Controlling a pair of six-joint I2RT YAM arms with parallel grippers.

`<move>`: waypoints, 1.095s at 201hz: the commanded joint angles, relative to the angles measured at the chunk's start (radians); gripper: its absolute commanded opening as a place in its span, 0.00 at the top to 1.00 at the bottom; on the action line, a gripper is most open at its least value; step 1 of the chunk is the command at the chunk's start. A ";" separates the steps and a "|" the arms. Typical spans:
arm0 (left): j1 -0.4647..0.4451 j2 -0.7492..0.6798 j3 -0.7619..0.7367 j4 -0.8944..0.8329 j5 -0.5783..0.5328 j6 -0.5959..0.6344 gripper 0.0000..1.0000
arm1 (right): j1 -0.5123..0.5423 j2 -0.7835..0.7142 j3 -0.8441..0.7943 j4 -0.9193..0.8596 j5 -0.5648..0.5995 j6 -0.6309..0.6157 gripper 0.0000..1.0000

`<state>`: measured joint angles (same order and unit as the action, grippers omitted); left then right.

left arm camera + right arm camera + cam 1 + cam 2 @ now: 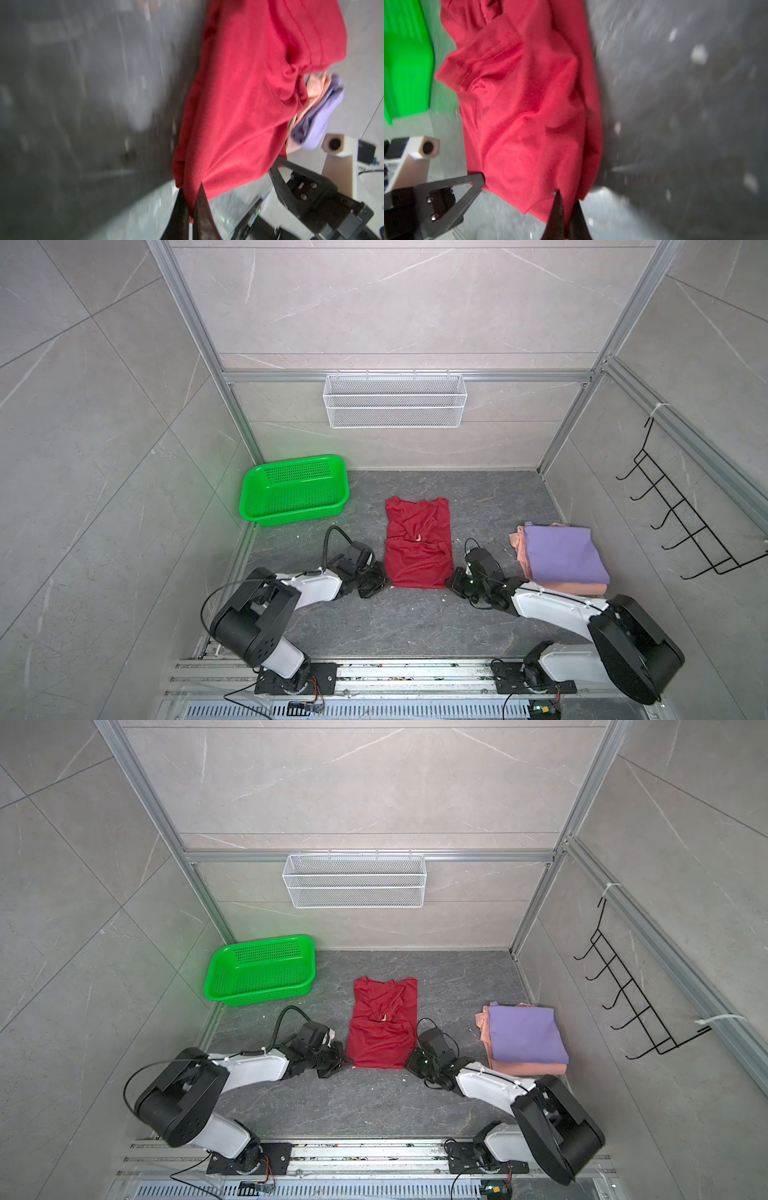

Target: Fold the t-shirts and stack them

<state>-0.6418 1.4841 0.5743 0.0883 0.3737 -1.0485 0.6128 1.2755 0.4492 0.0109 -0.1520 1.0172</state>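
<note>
Two pinches: left gripper and right gripper clamp hem corners of the red shirt; next, likely, a fold toward its collar.

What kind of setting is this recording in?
Likely a mock bathroom or laundry test cell: tile-look wall panels in aluminium framing, a white wire wall basket and a black hook rack.

The left arm and right arm share one build: glossy white link shells between matte-black joint housings dotted with round holes. A black cable arches over each wrist, and each arm has a black base plate. The left tool and right tool have thin, dark, tapering fingers on black triangular frames with silvery screws. A cream-white camera block has a round dark lens.
</note>
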 commanded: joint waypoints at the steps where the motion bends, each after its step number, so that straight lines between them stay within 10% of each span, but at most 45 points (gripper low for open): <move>1: -0.082 -0.123 -0.036 -0.131 -0.065 -0.030 1.00 | 0.080 -0.109 -0.038 -0.200 0.062 -0.005 1.00; 82: -0.207 -0.402 0.148 -0.397 -0.262 0.037 1.00 | 0.243 -0.361 0.160 -0.387 0.207 -0.043 1.00; 142: -0.078 -0.210 0.417 -0.348 -0.206 0.231 1.00 | 0.226 -0.175 0.405 -0.371 0.405 -0.131 1.00; 220: 0.149 0.176 0.585 -0.117 0.115 0.188 1.00 | -0.038 0.111 0.474 -0.187 0.233 -0.105 1.00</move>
<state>-0.5385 1.5658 1.0855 -0.1478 0.3367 -0.8593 0.6376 1.3163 0.8928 -0.2596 0.1459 0.9012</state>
